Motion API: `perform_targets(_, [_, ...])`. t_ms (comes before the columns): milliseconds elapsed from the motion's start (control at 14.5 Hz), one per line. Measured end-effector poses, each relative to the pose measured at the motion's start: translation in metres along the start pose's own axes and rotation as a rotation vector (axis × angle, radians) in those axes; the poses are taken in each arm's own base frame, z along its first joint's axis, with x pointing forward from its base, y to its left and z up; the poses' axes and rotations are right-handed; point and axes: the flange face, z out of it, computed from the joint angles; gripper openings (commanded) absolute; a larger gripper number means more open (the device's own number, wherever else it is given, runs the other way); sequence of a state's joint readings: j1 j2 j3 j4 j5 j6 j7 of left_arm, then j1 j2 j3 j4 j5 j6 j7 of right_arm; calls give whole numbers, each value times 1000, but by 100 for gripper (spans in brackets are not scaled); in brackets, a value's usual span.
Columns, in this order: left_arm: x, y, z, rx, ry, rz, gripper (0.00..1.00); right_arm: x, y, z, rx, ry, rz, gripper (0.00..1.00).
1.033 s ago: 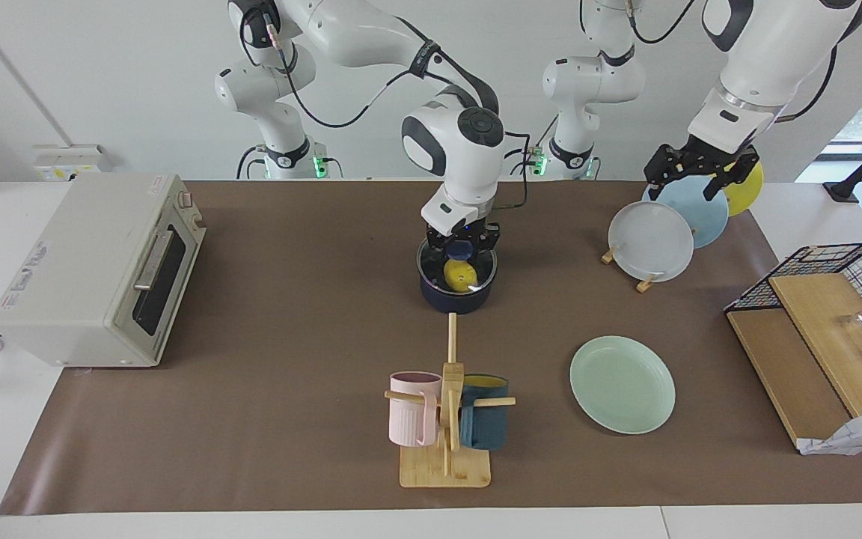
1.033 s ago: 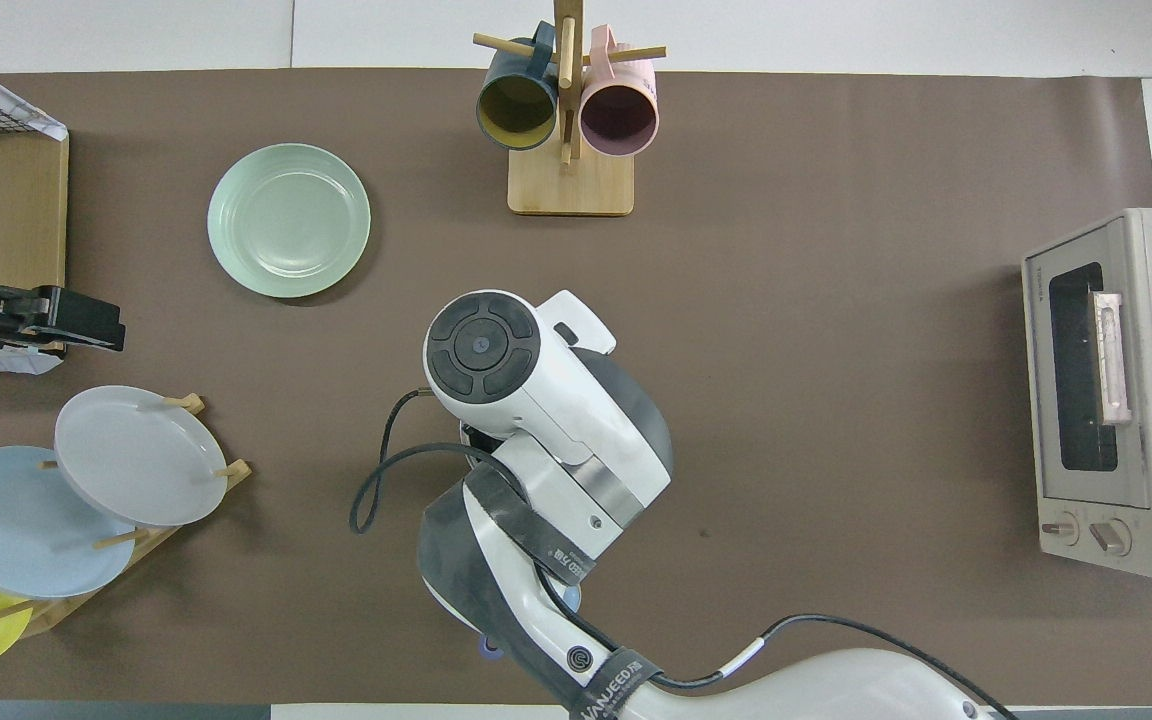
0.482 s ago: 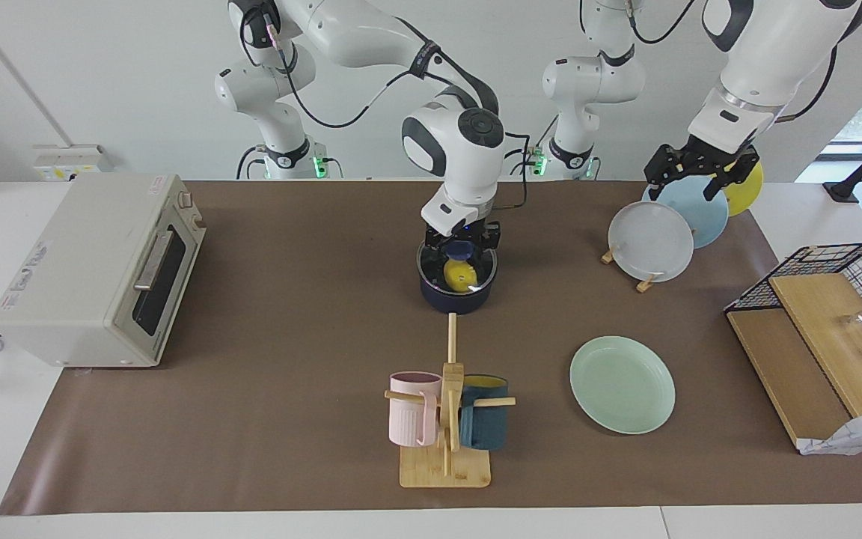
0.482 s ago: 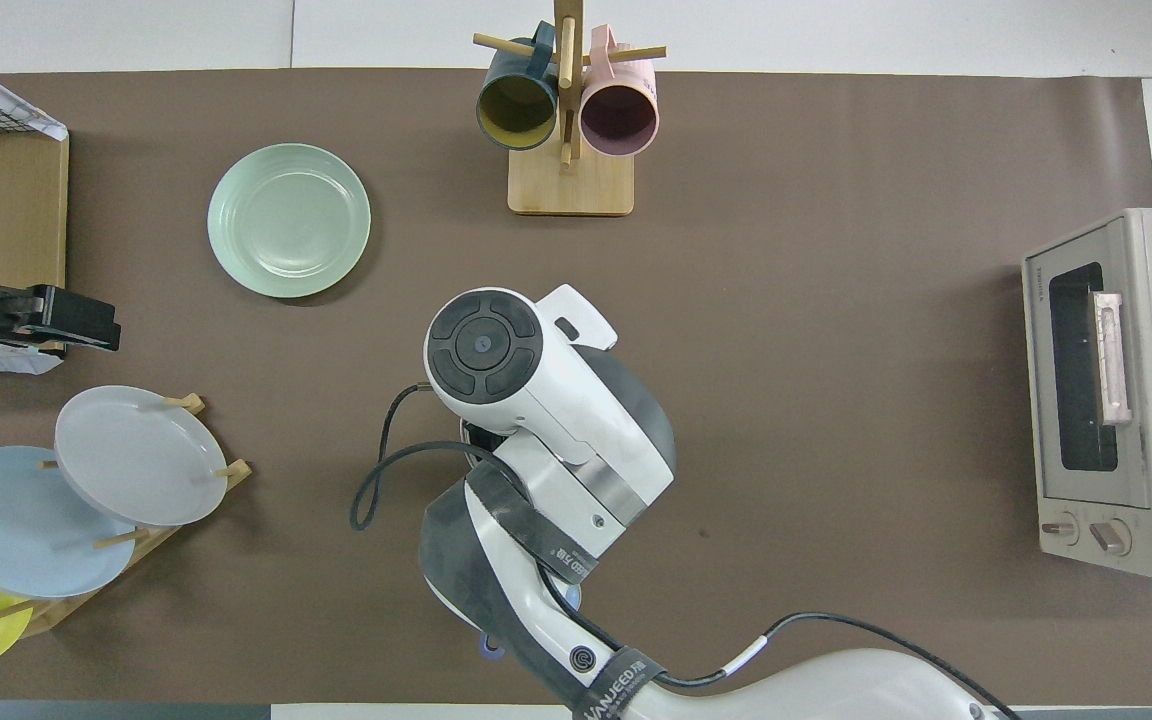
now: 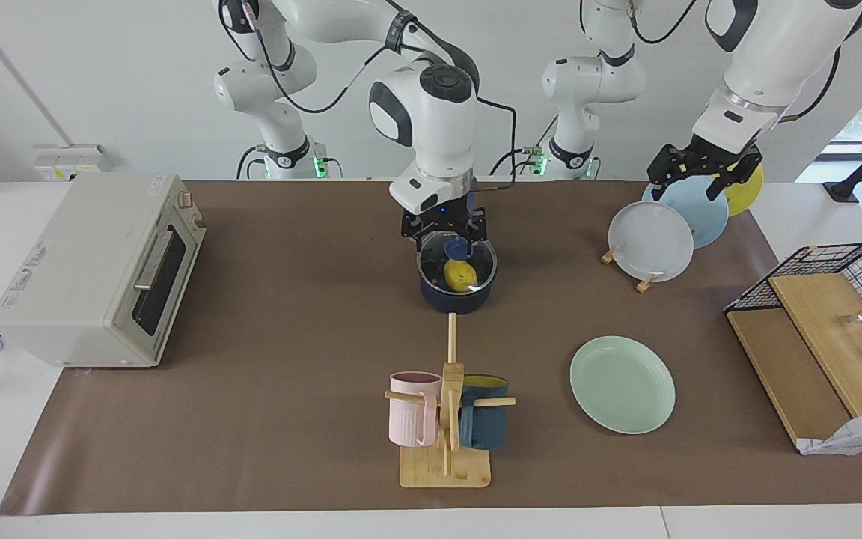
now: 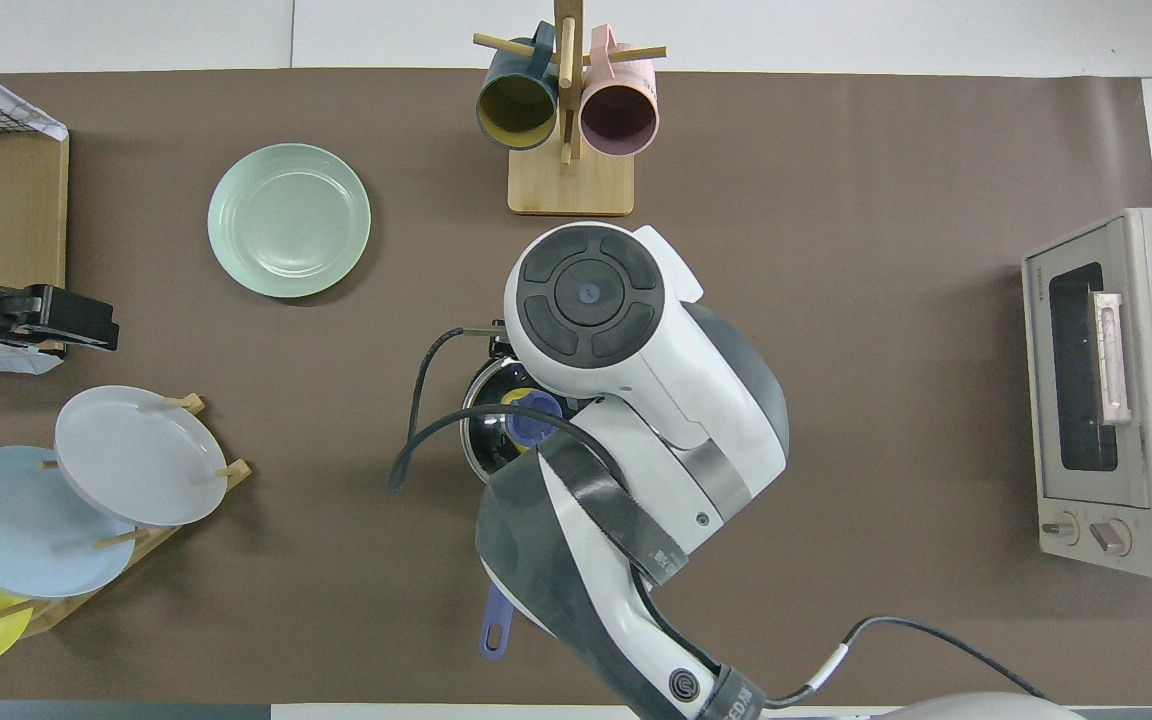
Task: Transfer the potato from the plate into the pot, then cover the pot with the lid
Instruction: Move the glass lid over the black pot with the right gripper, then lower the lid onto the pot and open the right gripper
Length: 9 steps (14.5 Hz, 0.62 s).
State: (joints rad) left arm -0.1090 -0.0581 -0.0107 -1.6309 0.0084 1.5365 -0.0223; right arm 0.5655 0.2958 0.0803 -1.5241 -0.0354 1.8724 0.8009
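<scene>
Your potato (image 5: 460, 276) sits inside the pot (image 5: 457, 298) at the centre of the facing view, seen through the glass lid (image 5: 458, 263) that rests on the pot's rim. In the overhead view only a sliver of the potato (image 6: 513, 396) shows beside the lid's blue knob (image 6: 533, 429), just below centre, the rest being covered by the arm.

The right tool (image 5: 444, 224) hangs above and to one side of that knob, toward the mug stand, clear of it, with its fingers spread apart and nothing between them. So the potato lies below and to one side of your tool, with the lid between the two.

The pot's handle (image 6: 497, 624) points toward the bottom edge of the overhead view.

The mint-green plate (image 5: 622, 384) lies bare on the bench (image 5: 289, 337), lower right of centre in the facing view.

Your left tool (image 5: 702, 170) waits at the upper right of that view, over the rack of standing plates (image 5: 663, 232); its fingers look spread and hold nothing.

A mug stand (image 5: 447, 419) is low in the middle, and a toaster oven (image 5: 98, 269) sits at the left edge.
</scene>
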Motion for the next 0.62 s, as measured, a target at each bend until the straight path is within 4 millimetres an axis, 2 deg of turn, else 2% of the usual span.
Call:
perform_targets(207, [0, 0, 0, 0, 0, 0, 100, 11, 26, -21, -10, -1, 0, 100])
perform_targets(344, [0, 0, 0, 0, 0, 0, 100, 26, 52, -34, -15, 1, -11, 100])
perform_targets(482, [0, 0, 0, 0, 0, 0, 100, 45, 85, -46, -18, 4, -38, 100])
perform_targets(620, [0, 0, 0, 0, 0, 0, 100, 66, 128, -56, -27, -1, -74, 100])
